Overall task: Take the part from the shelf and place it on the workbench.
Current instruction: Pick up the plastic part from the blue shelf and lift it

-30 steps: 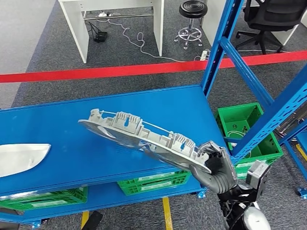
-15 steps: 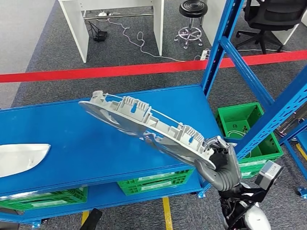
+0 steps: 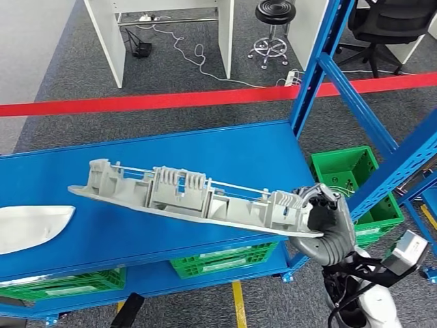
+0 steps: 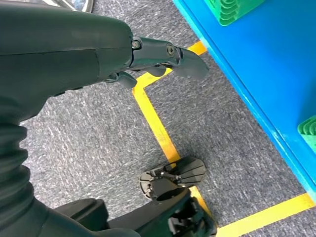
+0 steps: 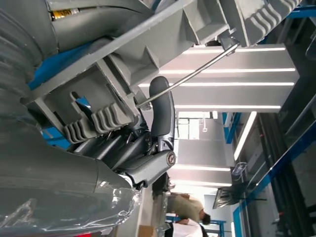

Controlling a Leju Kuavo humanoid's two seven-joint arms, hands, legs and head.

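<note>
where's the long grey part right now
In the head view, the long grey part is held at its right end by the right hand, stretching leftward over the blue shelf.

Head looks down; left wrist floorward; right ceilingward.

— How was the light in the head view?
— Bright and even, from above. The part (image 3: 190,198) threw only a soft shadow on the blue shelf (image 3: 154,154), and the picture was sharp.
— And the wrist views?
— The right wrist view looked up at long ceiling lamps (image 5: 227,74), which glared white; the part close to the lens was dark and blurred. The left wrist view was clear on the carpet (image 4: 93,123), dim on the left hand (image 4: 123,54).
</note>
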